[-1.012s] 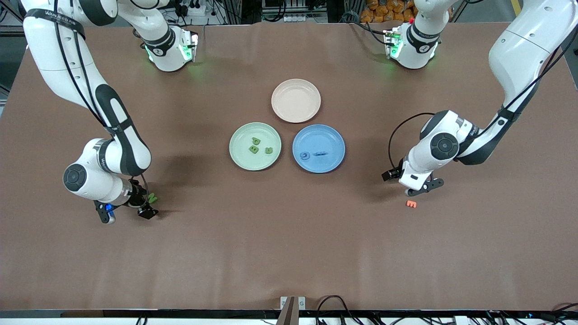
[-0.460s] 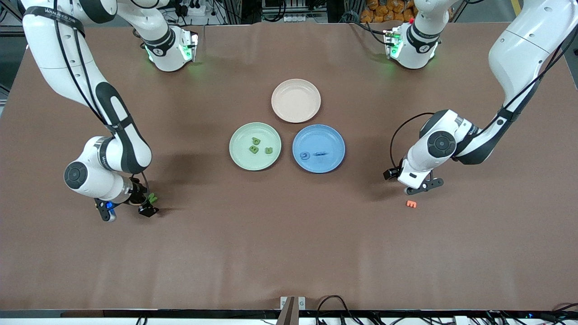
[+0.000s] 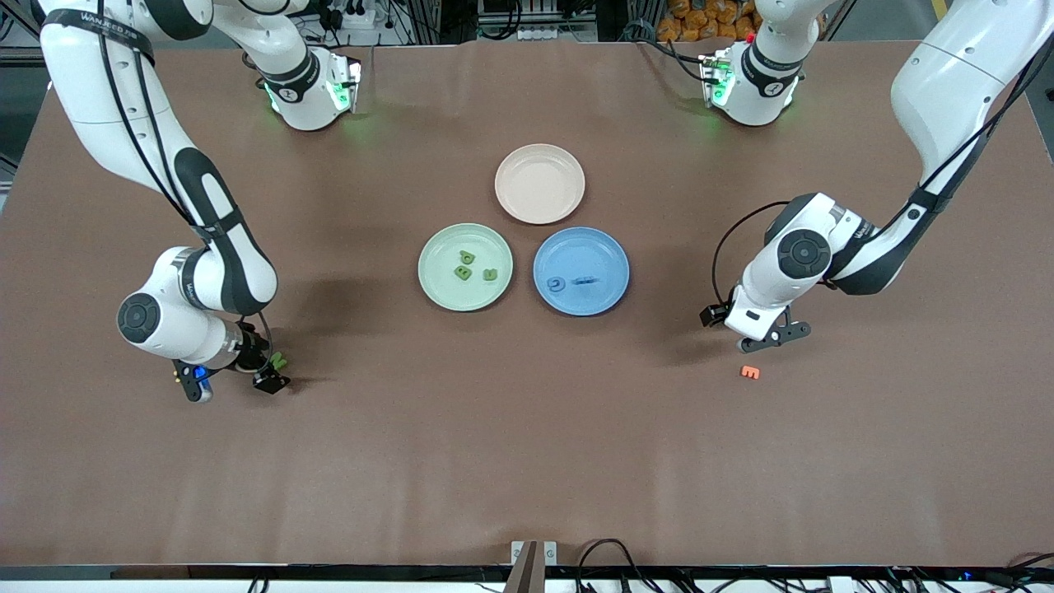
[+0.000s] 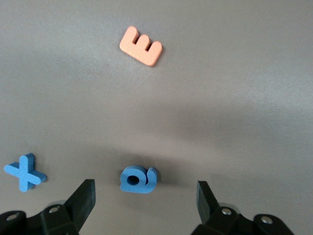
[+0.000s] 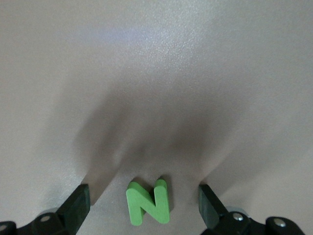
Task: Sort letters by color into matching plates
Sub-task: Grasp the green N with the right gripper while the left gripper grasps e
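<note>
My right gripper (image 3: 232, 380) is low at the right arm's end of the table. It is open, with a green letter N (image 5: 148, 201) flat on the table between its fingers (image 5: 80, 196). That N (image 3: 278, 360) lies nearer the front camera than the plates. My left gripper (image 3: 766, 336) is also open, astride a blue letter a (image 4: 138, 179), with a blue X (image 4: 25, 172) beside it. The pale green plate (image 3: 436, 284) holds three green letters (image 3: 465, 268). The blue plate (image 3: 605, 292) holds two blue letters (image 3: 557, 285).
An orange letter E (image 3: 750, 371) lies on the table just nearer the front camera than my left gripper, and the same orange E (image 4: 141, 46) shows in the left wrist view. A beige-pink plate (image 3: 539, 183) sits farther from the front camera than the two coloured plates.
My left hand has shifted slightly away from the orange E and its jaws have narrowed a little. The right hand has barely moved. No letter has moved.
</note>
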Motion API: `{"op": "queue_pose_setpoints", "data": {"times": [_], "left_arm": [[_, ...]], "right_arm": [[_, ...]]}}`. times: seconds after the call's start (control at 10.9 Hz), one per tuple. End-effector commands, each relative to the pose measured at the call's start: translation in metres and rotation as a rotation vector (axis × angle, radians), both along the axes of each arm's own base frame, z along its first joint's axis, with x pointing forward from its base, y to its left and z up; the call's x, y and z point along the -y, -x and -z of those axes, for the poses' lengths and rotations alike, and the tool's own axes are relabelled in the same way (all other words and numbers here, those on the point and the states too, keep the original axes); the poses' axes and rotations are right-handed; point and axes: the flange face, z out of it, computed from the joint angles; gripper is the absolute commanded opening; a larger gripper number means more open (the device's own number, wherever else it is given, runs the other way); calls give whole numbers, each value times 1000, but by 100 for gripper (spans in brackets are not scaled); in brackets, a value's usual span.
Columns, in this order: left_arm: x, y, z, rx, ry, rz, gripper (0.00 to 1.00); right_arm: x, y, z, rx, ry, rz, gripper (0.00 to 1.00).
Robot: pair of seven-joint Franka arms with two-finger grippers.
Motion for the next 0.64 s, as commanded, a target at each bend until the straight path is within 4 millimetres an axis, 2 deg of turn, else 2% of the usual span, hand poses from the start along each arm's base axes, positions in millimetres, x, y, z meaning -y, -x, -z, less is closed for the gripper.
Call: {"op": "queue_pose_setpoints", "data": {"times": [0.0,0.28,0.55], "left_arm": [[-16,3,-18,35,30,-5,92],[-12,5,-10,27,53,-3,93],[-7,6,-6,33,65,14,92]], "right_arm": [[-1,9,-4,-2,8,-12,93],[-1,9,-7,1,8,-13,65],[1,9,-7,1,8,-10,54]]}}
